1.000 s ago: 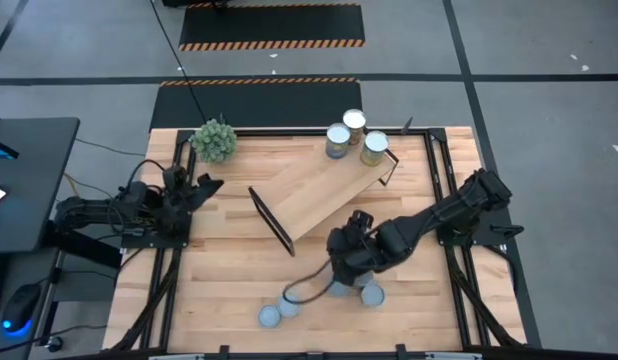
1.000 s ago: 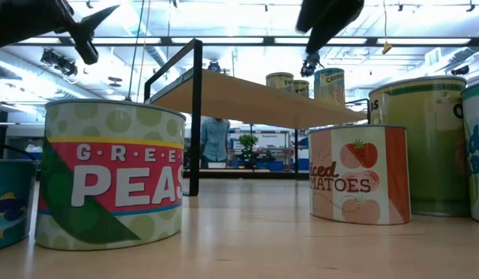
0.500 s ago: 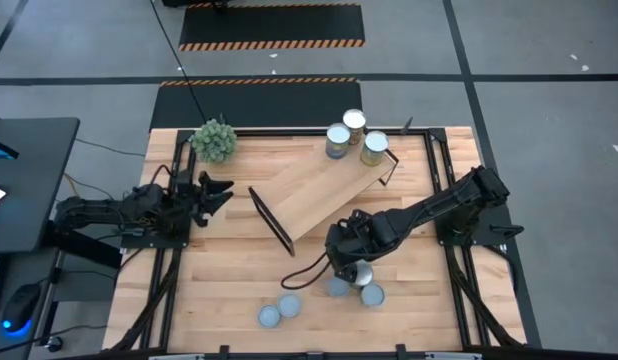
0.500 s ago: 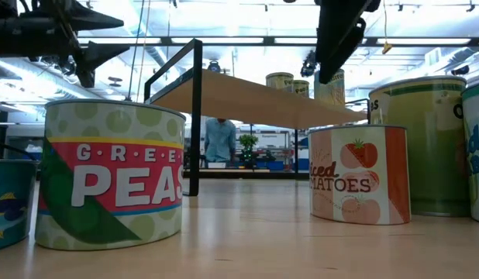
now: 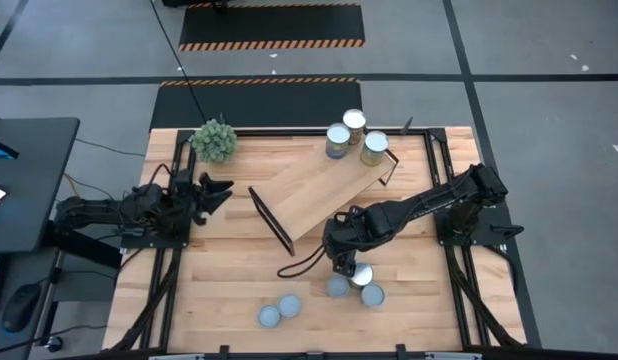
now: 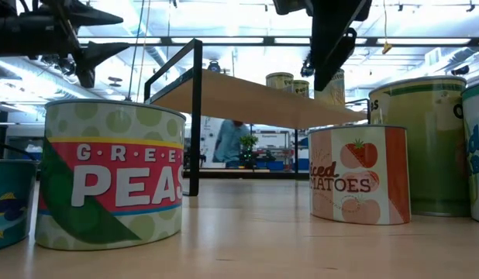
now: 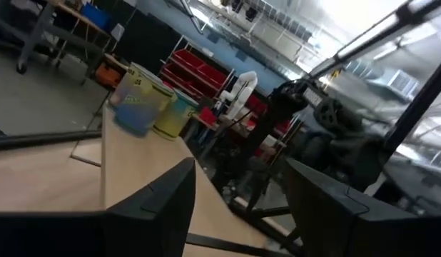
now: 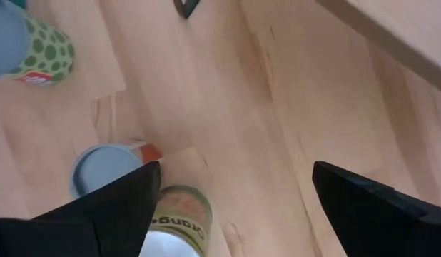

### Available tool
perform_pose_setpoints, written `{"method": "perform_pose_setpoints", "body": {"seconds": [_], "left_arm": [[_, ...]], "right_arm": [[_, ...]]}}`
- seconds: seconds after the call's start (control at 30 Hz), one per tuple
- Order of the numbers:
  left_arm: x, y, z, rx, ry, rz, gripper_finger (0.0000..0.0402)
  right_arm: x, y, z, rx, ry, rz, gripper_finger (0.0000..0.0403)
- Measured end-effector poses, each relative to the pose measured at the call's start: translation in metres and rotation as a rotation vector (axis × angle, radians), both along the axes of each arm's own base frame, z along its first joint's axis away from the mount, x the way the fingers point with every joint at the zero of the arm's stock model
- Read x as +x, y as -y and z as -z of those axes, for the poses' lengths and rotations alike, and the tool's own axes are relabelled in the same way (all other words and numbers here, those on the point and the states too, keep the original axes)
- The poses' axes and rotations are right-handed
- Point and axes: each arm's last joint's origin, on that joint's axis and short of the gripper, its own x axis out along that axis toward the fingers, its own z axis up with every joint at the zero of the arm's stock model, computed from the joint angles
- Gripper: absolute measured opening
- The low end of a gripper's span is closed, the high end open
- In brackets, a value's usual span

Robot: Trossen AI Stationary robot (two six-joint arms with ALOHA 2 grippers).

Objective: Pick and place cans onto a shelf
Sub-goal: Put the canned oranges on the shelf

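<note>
From overhead I see the shelf (image 5: 324, 190) lying at an angle across the middle of the table (image 5: 219, 275), with three cans (image 5: 351, 137) clustered at its far end; one of them reads as blue-and-yellow in my left wrist view (image 7: 138, 103). Four more cans sit on the tabletop near the front edge: two side by side (image 5: 279, 311) toward the left, and two (image 5: 338, 286) just beside my right arm, with a fifth silvery top (image 5: 362, 274) right under that arm. My right gripper (image 5: 344, 262) hangs above this nearer group, between the shelf's front edge and the cans, its fingers (image 8: 363, 203) spread wide with nothing between them; through its wrist camera I look down on a blue-grey lid (image 8: 103, 170) and an orange-labelled can (image 8: 176, 220) just below the left finger. At table level, the green peas can (image 6: 111, 174) fills the foreground, a diced tomatoes can (image 6: 360, 174) stands right of it, and the dark right arm (image 6: 332, 35) descends from above. My left gripper (image 5: 211, 189) waits over the table's left side near the green plant ball (image 5: 214, 140), fingers (image 7: 160, 207) parted and empty.
</note>
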Motion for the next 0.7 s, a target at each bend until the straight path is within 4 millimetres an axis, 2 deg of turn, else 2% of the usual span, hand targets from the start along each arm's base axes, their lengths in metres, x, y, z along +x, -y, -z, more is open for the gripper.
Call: {"method": "perform_pose_setpoints", "body": {"seconds": [0.13,0.33,0.47,0.7], "left_arm": [[0.000,0.000,0.000,-0.105,0.031,0.028,0.0215],[0.000,0.000,0.000,-0.270,0.079,0.068,0.0215],[0.000,0.000,0.000,-0.347,0.102,0.087,0.0215],[0.000,0.000,0.000,-0.379,0.113,0.095,0.0215]], "right_arm": [[0.000,-0.007,0.000,0.048,0.006,-0.030,0.0374],[-0.011,-0.034,0.000,0.021,0.001,-0.144,0.0374],[-0.024,-0.048,0.003,-0.028,-0.027,-0.072,0.0374],[-0.040,-0.062,0.020,-0.082,-0.018,-0.005,0.0376]]}}
